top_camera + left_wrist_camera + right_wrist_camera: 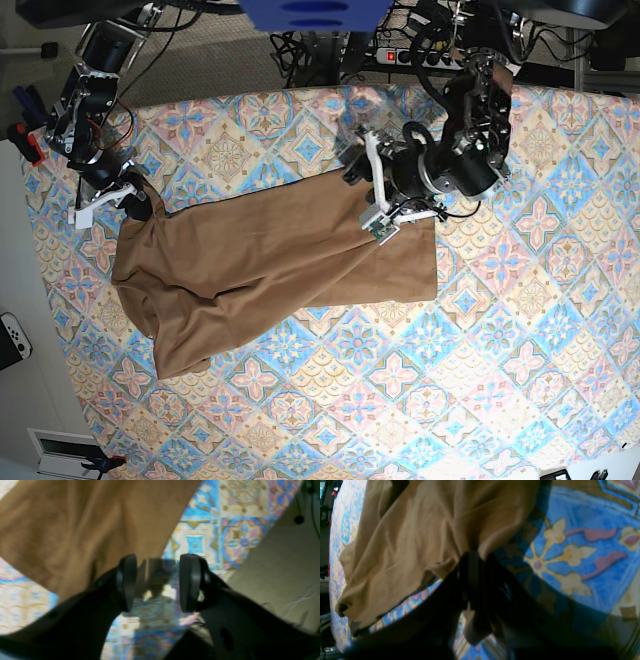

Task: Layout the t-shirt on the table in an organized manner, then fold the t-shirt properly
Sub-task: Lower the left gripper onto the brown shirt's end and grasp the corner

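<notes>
1. Right gripper (472, 562) is clamped on an edge of the t-shirt (270, 265): in its wrist view tan cloth bunches straight into the closed jaws, and from the base view this arm pins the garment's corner near the table's far left edge.
2. That pinch likely serves as an anchor, so the fabric can be drawn taut across the table (480, 380) instead of sliding as a lump.
3. Left gripper (158, 582) has its jaws parted with nothing between them; the shirt's edge, patterned cover and shadow show in the gap. It hovers just beside the shirt's opposite edge, probably lining up to seize that edge.
4. Lying between the two arms, the t-shirt is creased and partly doubled over, with a rumpled lobe sagging toward the near left. Neither sleeves nor neck can be made out, so laying out looks far from finished.
5. A power strip (400, 55) and tangled cables sit beyond the far edge, off the work surface.
6. Nothing else lies on the cover; the main hindrance is the left arm's bulk over the shirt's upper right corner.
</notes>
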